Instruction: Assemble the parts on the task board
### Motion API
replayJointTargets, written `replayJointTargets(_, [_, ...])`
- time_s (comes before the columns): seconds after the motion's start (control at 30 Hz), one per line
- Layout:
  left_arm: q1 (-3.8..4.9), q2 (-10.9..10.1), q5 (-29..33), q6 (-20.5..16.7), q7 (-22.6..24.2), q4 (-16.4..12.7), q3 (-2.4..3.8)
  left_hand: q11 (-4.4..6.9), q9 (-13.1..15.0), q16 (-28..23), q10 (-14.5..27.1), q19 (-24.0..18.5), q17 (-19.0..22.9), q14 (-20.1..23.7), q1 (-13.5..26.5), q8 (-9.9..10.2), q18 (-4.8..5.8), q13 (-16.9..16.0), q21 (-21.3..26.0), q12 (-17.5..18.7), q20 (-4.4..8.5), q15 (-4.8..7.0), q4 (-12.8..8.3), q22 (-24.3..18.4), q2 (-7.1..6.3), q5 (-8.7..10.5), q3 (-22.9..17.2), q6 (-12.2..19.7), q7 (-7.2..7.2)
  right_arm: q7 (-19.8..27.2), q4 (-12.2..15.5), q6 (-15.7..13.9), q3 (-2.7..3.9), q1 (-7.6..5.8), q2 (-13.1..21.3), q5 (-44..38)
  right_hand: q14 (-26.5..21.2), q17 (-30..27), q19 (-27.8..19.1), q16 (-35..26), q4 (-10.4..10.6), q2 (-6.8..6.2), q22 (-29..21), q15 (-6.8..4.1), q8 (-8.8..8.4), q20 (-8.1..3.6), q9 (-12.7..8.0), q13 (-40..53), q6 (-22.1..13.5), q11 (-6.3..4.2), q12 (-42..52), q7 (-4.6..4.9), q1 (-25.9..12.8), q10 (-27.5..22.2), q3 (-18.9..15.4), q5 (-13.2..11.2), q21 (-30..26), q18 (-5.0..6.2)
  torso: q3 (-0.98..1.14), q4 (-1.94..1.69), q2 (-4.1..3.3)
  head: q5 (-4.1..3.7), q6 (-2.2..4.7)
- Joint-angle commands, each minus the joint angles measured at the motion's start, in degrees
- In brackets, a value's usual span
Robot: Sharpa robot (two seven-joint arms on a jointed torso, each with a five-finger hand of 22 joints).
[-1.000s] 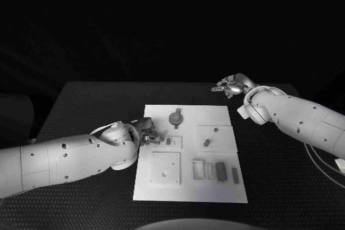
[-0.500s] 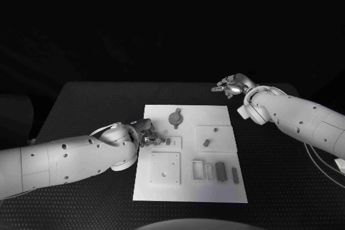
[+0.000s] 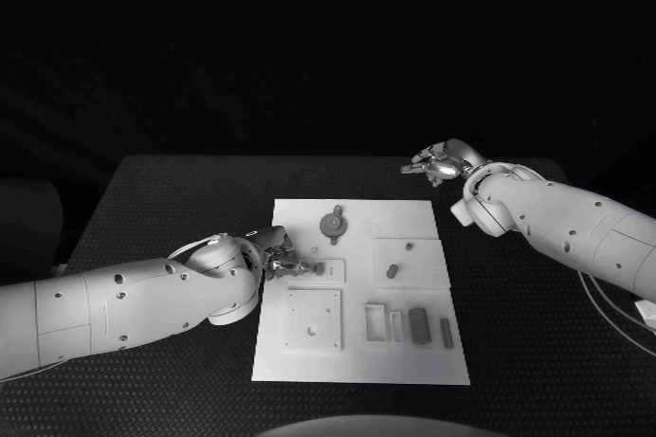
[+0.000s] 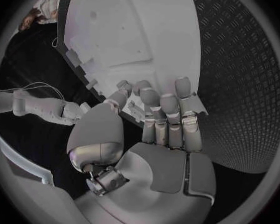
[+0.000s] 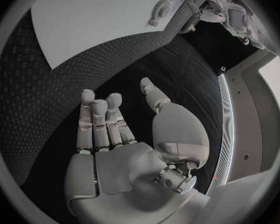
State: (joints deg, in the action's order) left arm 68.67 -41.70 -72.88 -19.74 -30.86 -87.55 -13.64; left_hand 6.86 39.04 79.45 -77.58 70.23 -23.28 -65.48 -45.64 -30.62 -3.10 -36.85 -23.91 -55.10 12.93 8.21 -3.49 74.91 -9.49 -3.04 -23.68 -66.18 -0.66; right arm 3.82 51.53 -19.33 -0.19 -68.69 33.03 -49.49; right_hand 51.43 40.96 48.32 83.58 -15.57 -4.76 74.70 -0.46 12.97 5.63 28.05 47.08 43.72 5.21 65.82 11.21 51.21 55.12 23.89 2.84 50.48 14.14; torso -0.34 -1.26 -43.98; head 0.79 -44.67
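Nearest, the white rectangular task board lies at the centre of the black textured table, small grey parts on it. At nine o'clock, the left hand touches its edge, fingers extended together, whether gripping anything unclear. Far off at two o'clock, the right hand hovers spread, empty.

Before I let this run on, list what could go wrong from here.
1. The left hand works at the white task board's left edge beside a small grey part; a slip could likely knock that part away.
2. Its fingers hide the contact, so whether anything is gripped cannot be told.
3. The right hand hovers open beyond the board, unable to steady it.
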Motion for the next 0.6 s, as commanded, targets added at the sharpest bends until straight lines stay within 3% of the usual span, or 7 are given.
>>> replayJointTargets(0.03, [-0.09, -0.3, 0.3, -1.2, -0.3, 0.2, -0.07, -0.05, -0.2, 0.2, 0.6, -0.3, -0.1, 0.5, 0.5, -0.4, 1.18, 0.0, 0.2, -0.4, 0.28, -0.05, -0.1, 0.9, -0.14, -0.36, 0.9, 0.6, -0.02, 0.5, 0.0, 0.5, 0.00, 0.05, 0.1, 0.1, 0.0, -0.1, -0.3, 0.2, 0.0, 0.12, 0.1, -0.52, 0.13, 0.13, -0.1, -0.1, 0.2, -0.16, 0.3, 0.16, -0.5, -9.1, 0.3, 0.0, -0.2, 0.86, -0.03, 0.02, -0.02, -0.09, 0.05])
replayJointTargets(0.23, [-0.08, -0.5, 0.2, -1.7, -0.2, 0.3, -0.02, -0.08, -0.4, 0.1, 0.8, -0.3, 0.0, 0.8, 0.9, -0.4, 1.20, 0.0, 0.6, -0.4, 0.46, 0.18, 0.8, 0.7, -1.59, -0.14, 1.7, 1.1, 0.03, 0.5, 0.0, 0.5, 0.00, 0.09, 0.1, 0.1, 0.0, -0.1, -0.3, 0.2, 0.0, 0.10, 0.1, -0.52, 0.11, 0.13, -0.1, -0.1, 0.2, -0.15, 0.3, 0.17, -0.5, -9.1, 0.3, 0.0, -0.2, 0.86, -0.02, -0.03, 0.00, -0.19, 0.02])
replayJointTargets(0.4, [-0.06, -0.9, 0.4, -2.3, 0.0, 0.2, 0.30, -0.14, -0.7, 0.1, 1.1, -0.2, 0.0, 1.0, 0.3, -0.7, 1.37, -0.1, 1.1, -0.5, 0.63, 0.40, 3.9, 0.5, -3.73, -0.05, 0.7, 1.5, 0.10, 0.6, 0.0, 0.5, 0.00, 0.14, 0.2, 0.1, 0.0, -0.1, -0.3, 0.2, 0.0, 0.10, 0.1, -0.51, 0.10, 0.13, -0.1, -0.1, 0.1, -0.15, 0.3, 0.17, -0.5, -9.1, 0.3, 0.0, -0.2, 0.86, -0.03, -0.03, 0.01, -0.26, 0.07])
replayJointTargets(0.47, [-0.05, -1.1, 0.9, -2.9, 0.4, 0.1, 0.45, -0.19, -0.7, 0.0, 1.3, -0.2, 0.0, 1.1, -0.1, -0.8, 1.44, -0.1, 1.2, -0.5, 0.66, 0.44, 4.6, 0.5, -3.96, 0.02, 0.5, 1.6, 0.15, 0.6, 0.0, 0.5, 0.00, 0.16, 0.2, 0.1, 0.0, -0.1, -0.3, 0.2, 0.0, 0.10, 0.1, -0.51, 0.10, 0.13, -0.1, -0.1, 0.1, -0.15, 0.3, 0.17, -0.5, -9.1, 0.3, 0.0, -0.2, 0.86, -0.03, -0.03, 0.01, -0.25, 0.10])
replayJointTargets(0.53, [-0.05, -0.9, 2.7, -3.4, 1.5, 0.6, 1.46, -0.37, -0.9, -0.2, 1.9, -0.6, 0.1, 1.6, -0.9, -0.7, 1.63, 0.0, 1.5, -0.2, 0.63, 0.45, 5.7, 0.5, -4.17, 0.02, 0.6, 2.2, 0.36, 0.6, 0.0, 0.5, 0.00, 0.19, 0.2, 0.1, 0.0, -0.1, -0.3, 0.2, 0.0, 0.10, 0.1, -0.51, 0.10, 0.13, -0.1, -0.1, 0.1, -0.15, 0.3, 0.17, -0.5, -9.1, 0.3, 0.0, -0.2, 0.86, -0.02, -0.02, 0.02, -0.23, 0.15])
replayJointTargets(0.6, [-0.04, -1.0, 5.6, -4.5, 2.6, 0.7, 1.69, -0.82, -1.0, -0.9, 3.0, -1.6, 0.4, 2.6, -1.9, -0.5, 1.94, 0.3, 2.3, 0.4, 0.40, 0.17, 6.3, 0.4, -4.06, -0.05, 1.1, 3.3, 0.78, 0.6, 0.0, 0.5, 0.00, 0.22, 0.3, 0.1, 0.0, -0.1, -0.3, 0.2, 0.0, 0.11, 0.1, -0.51, 0.10, 0.13, -0.1, -0.1, 0.1, -0.15, 0.3, 0.17, -0.5, -9.1, 0.3, 0.0, -0.2, 0.86, -0.01, 0.00, 0.02, -0.23, 0.21])
